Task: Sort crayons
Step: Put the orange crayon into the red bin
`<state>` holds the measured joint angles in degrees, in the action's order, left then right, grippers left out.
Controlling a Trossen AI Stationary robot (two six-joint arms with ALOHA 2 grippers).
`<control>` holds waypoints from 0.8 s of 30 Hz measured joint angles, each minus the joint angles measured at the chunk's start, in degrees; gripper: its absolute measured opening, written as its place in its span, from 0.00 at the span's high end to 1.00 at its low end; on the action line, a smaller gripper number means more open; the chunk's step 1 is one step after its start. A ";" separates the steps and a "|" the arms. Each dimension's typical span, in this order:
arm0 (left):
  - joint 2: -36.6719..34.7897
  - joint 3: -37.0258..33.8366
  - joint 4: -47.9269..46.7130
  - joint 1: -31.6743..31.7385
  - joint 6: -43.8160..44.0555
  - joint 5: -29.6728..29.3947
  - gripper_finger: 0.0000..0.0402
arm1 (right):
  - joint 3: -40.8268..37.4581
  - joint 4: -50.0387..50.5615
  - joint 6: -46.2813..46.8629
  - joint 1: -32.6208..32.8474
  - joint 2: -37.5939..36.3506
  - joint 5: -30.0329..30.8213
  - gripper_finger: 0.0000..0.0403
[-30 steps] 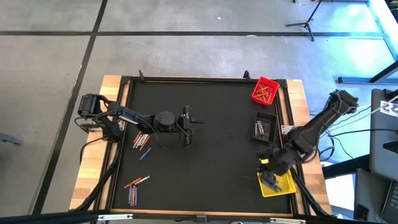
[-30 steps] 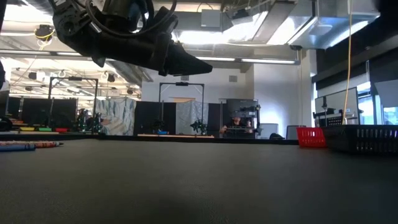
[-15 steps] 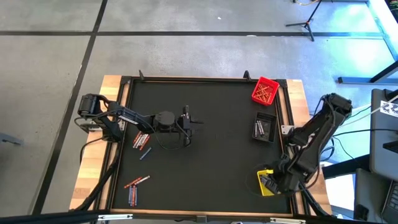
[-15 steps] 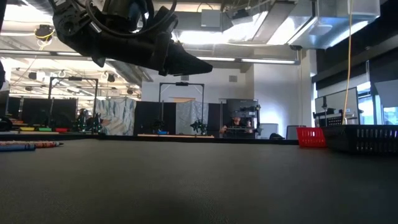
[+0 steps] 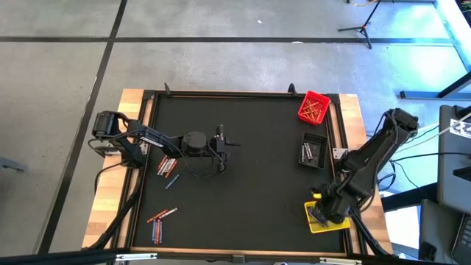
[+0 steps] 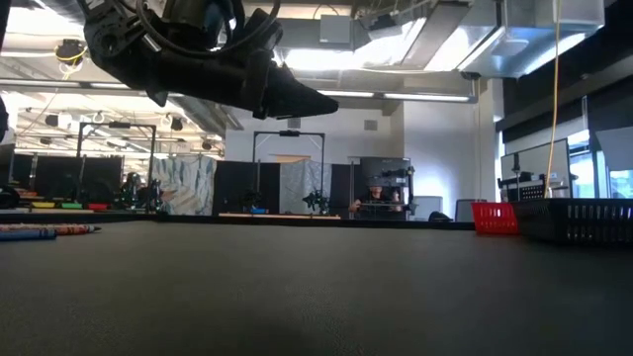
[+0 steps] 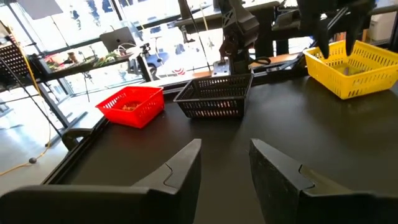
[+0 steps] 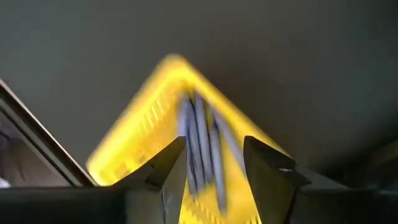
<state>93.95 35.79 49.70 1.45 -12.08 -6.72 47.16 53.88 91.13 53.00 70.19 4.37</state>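
Hovering over the yellow bin [image 5: 329, 219], the right gripper [image 8: 214, 163], fingers parted and seemingly empty, could snag its rim on retreat.

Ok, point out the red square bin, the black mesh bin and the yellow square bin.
Red square bin [image 5: 313, 107], high view, its crayon-filled middle.
Black mesh bin [image 7: 214, 97], left wrist view, front wall.
Yellow square bin [image 7: 357, 65], left wrist view, side wall.

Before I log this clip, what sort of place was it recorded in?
Probably a robotics lab or workshop hall. The black table stands on a bare concrete floor, the low view shows open ceiling ducts and strip lights, and more work benches fill the room behind.
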 joint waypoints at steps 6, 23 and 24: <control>-0.02 0.00 1.00 0.00 0.04 0.00 0.68 | 0.00 -0.59 -11.78 -6.37 -0.56 21.83 0.62; -3.78 2.53 -27.03 -0.02 3.59 -19.01 0.68 | 0.00 -18.48 -58.81 -26.40 10.55 42.61 0.63; -5.04 3.43 -31.89 0.01 4.83 -20.08 0.68 | 0.01 -20.52 -61.66 -27.67 11.25 42.59 0.63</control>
<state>88.92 39.23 17.81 1.47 -7.25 -26.80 47.17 33.36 29.47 25.33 81.44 46.96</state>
